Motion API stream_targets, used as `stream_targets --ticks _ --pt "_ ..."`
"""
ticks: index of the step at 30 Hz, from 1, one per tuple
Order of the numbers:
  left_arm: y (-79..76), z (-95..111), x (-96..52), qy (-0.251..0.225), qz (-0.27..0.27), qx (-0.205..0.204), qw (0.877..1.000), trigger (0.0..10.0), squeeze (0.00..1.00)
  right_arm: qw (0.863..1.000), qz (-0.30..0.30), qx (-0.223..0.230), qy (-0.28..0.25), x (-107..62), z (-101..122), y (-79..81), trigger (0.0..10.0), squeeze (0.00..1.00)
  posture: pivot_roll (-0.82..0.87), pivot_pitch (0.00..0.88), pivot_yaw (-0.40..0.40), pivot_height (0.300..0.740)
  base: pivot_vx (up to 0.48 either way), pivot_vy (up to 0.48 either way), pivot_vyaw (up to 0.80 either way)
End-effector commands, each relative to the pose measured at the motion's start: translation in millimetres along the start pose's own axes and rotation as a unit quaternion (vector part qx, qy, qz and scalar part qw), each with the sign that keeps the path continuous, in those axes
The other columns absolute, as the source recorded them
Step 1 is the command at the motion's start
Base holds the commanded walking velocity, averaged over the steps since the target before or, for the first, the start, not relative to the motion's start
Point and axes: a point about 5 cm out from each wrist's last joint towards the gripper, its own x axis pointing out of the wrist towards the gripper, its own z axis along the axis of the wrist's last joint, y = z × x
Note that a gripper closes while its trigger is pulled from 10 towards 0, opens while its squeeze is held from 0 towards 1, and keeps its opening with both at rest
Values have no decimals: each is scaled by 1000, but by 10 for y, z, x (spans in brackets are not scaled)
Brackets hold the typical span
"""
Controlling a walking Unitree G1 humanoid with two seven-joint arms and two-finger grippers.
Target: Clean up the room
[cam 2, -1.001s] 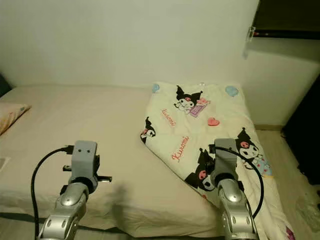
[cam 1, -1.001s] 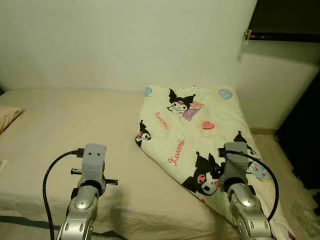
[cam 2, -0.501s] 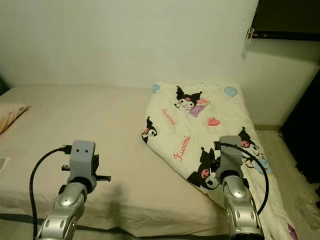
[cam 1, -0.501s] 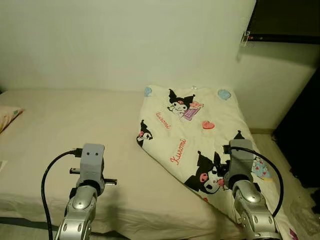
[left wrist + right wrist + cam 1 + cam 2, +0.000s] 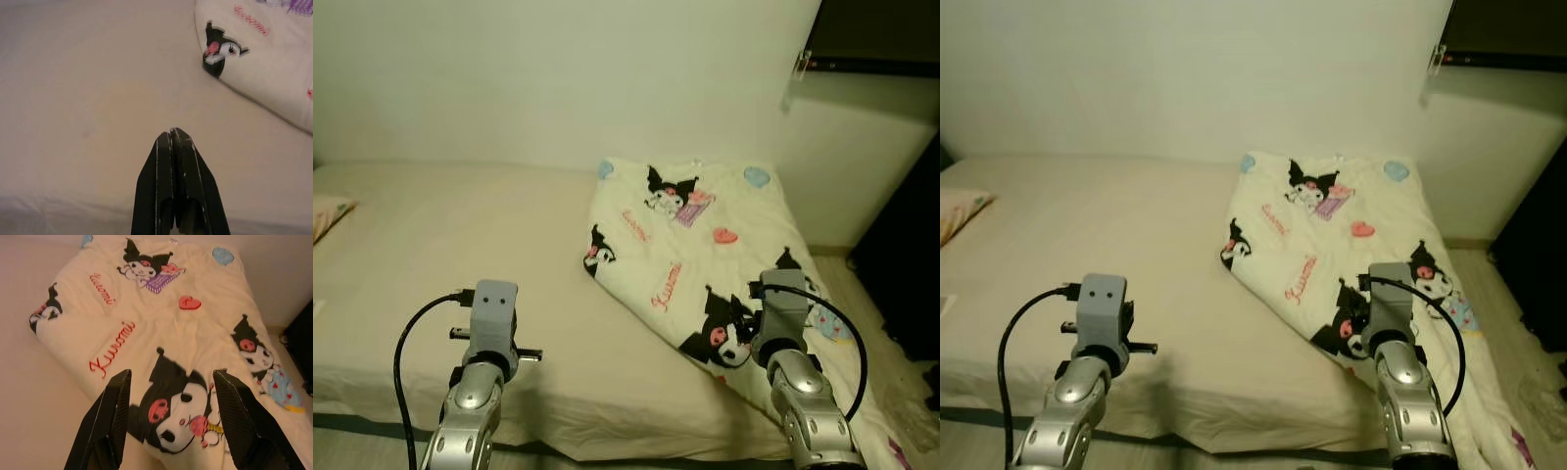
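bed: bare cream mattress (image 5: 460,245), runs from 9 o'clock across to centre of the head views; nothing made up on it yet.
blanket: cartoon-print blanket (image 5: 705,245) bunched on the 3 o'clock end of the bed, folded edge runs diagonally from 12 down to 5 o'clock, lower part spills off the bed edge toward the floor. Task's main thing; judged it needs spreading or folding.
pillow: corner of a pillow (image 5: 328,211) at far 9 o'clock, on the bed, well apart from the blanket.
right tool: right tool (image 5: 168,423) has its fingers spread wide apart, nothing between them, poised above the blanket's big printed character near the lower edge. Not touching fabric as far as I can tell. Judged: opened and aimed there so it can pinch that near edge.
left tool: left tool (image 5: 172,142) has its fingers pressed together, holding nothing, hovers over bare mattress, blanket corner at about 1 o'clock from it. Judged idle, waiting.
step: approach to grasp the blanket, grasp not yet made.
risk: blanket hangs off the edge, a thin pinch may slip or drag it further down.
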Motion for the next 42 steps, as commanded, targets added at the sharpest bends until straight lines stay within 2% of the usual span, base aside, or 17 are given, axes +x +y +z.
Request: stream_targets --ticks 1,12,20,26,42 --pt "-9 -60 -10 11 -5 4 1000 10000 0 1000 -2 5 14 -14 -73 -20 10000 0 -107 105 20 619 0 0 0" --pt "-91 -48 -6 8 -34 8 999 10000 0 1000 -7 10 17 -46 -101 -5 10000 0 -108 107 26 619 0 0 0" --pt "-123 -39 7 7 -46 8 999 10000 0 999 -14 21 22 -58 -108 -13 10000 0 -108 107 26 619 0 0 0" --pt "-142 -34 11 6 -52 10 999 10000 0 999 -16 22 25 -64 -114 -18 10000 0 -111 114 31 599 0 0 0" --pt "-189 -54 4 7 -72 2 997 10000 0 999 -15 22 28 -98 -119 -15 10000 0 -119 128 25 599 0 0 0"
